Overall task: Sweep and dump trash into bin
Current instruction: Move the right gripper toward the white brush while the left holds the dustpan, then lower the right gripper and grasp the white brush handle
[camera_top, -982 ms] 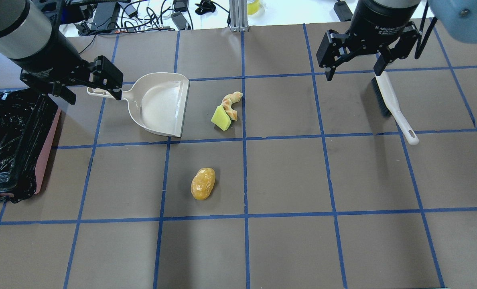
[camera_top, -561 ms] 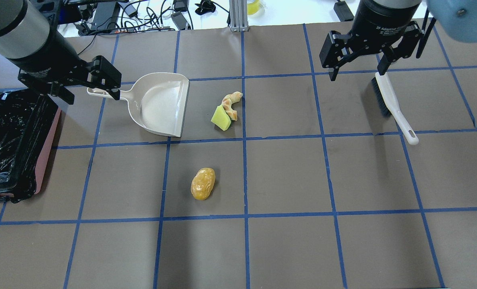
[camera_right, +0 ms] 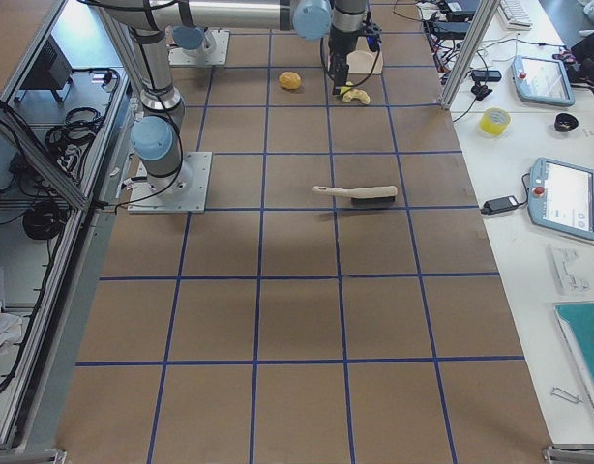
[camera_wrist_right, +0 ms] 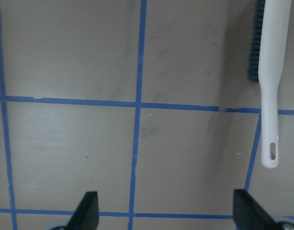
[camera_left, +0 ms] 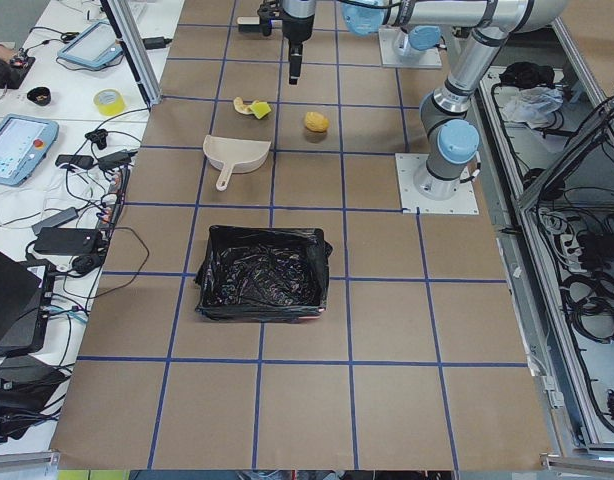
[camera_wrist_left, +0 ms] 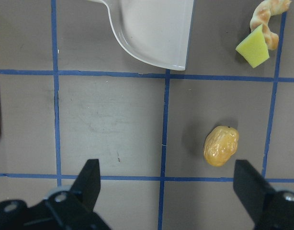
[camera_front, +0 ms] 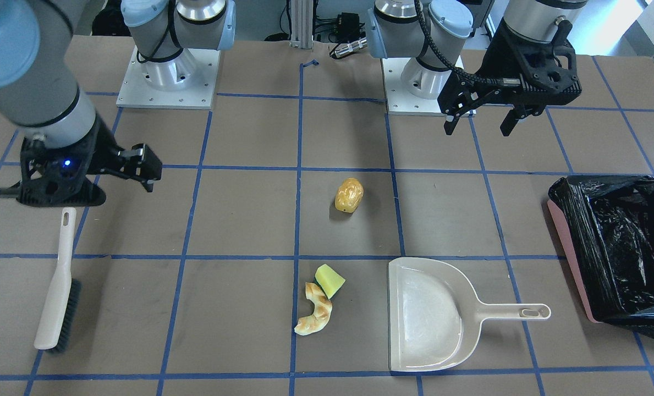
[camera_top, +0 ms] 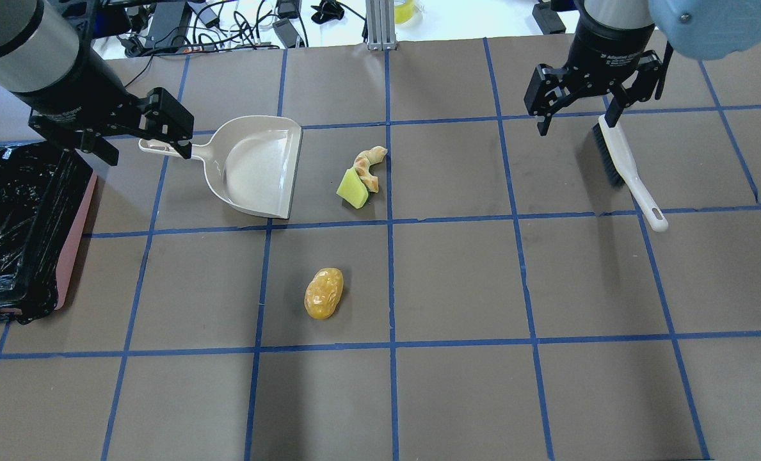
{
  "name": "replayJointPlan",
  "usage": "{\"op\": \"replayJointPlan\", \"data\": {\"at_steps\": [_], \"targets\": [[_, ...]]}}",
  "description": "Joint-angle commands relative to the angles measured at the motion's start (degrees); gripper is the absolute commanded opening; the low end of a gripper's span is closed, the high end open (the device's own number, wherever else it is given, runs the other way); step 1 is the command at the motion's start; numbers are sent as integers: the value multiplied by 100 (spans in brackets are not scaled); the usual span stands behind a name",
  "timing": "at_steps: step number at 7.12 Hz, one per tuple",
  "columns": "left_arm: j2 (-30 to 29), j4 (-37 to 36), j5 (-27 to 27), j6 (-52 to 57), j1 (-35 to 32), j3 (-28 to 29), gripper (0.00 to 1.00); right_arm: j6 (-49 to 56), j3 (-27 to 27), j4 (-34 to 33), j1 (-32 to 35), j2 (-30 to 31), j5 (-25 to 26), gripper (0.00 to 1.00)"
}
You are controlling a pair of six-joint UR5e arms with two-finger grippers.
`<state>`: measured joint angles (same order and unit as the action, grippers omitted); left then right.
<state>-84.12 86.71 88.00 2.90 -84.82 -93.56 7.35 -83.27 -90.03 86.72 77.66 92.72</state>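
Both jaws released and spread wide, grasping nothing.
Left jaws raised near dustpan (camera_top: 252,168) handle, right jaws near brush (camera_top: 618,153). Wedge (camera_top: 352,189) touches pastry (camera_top: 370,166) beside the dustpan's mouth; lump (camera_top: 323,293) lies apart on counter (camera_top: 457,397); bin (camera_top: 73,237) at left end.

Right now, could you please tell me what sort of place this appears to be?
Probably a robotics lab workcell: arm base plates are bolted onto a table gridded with blue tape, teach pendants lie alongside, and loose cables trail behind.
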Motion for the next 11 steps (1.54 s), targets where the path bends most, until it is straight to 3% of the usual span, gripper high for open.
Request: {"op": "replayJointPlan", "data": {"at_steps": [1,3,4,6,8,11], "targets": [[1,4,7,9,-8,-4,100,705,-49,-949,-741,-845,392,100],[1,4,7,0,-8,-13,100,1775,-49,-1936,-1024,-1384,824,100],[9,4,7,0,1,-13,100,1814,-92,-1878,-1252,-1464,766,100],[1,4,7,0,9,-13,100,1657,-826,-1457,-1473,-1229,730,94],[10,4,7,0,9,-13,100,1645,-1479,-1665,-1482,-789,756,94],[9,4,7,0,18,-4,100,1953,-1710,-1728,-1614,-805,730,85]]}}
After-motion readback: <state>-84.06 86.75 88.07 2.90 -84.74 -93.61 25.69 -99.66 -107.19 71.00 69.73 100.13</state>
